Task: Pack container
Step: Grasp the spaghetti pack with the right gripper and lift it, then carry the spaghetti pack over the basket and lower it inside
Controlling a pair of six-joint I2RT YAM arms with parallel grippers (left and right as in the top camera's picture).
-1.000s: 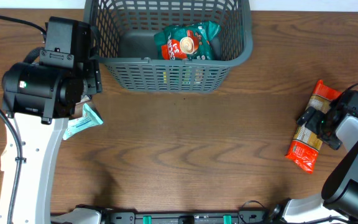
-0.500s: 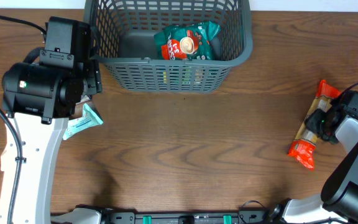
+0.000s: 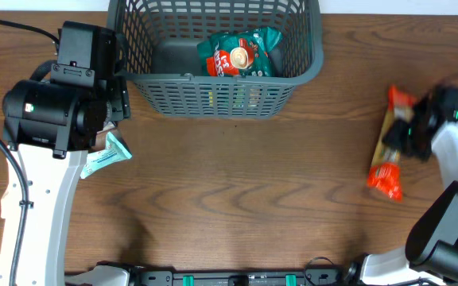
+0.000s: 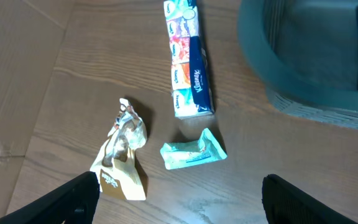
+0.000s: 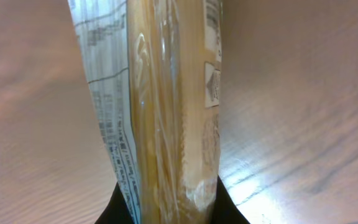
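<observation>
The container (image 3: pixel 213 97), a dark grey lattice basket, stands at the table's far middle with a green snack packet (image 3: pixel 241 54) inside. Its corner (image 4: pixel 303 68) shows at the upper right of the left wrist view. My right gripper (image 3: pixel 408 135) is shut on the middle of a long orange-ended packet (image 3: pixel 388 143) at the right side of the table. In the right wrist view that packet (image 5: pixel 166 99) is pinched between the black jaws of the gripper (image 5: pixel 169 202). My left gripper (image 4: pixel 179 199) hangs open above loose items left of the container, holding nothing.
Under the left gripper lie a tissue pack (image 4: pixel 188 59), a teal wrapper (image 4: pixel 193 150) and a crumpled cream packet (image 4: pixel 122 155). The teal wrapper (image 3: pixel 106 155) peeks out beside the left arm (image 3: pixel 54 119) in the overhead view.
The right gripper closed on the long packet, squeezing it narrow, and has shifted it a little up and left. The left arm has not moved.
</observation>
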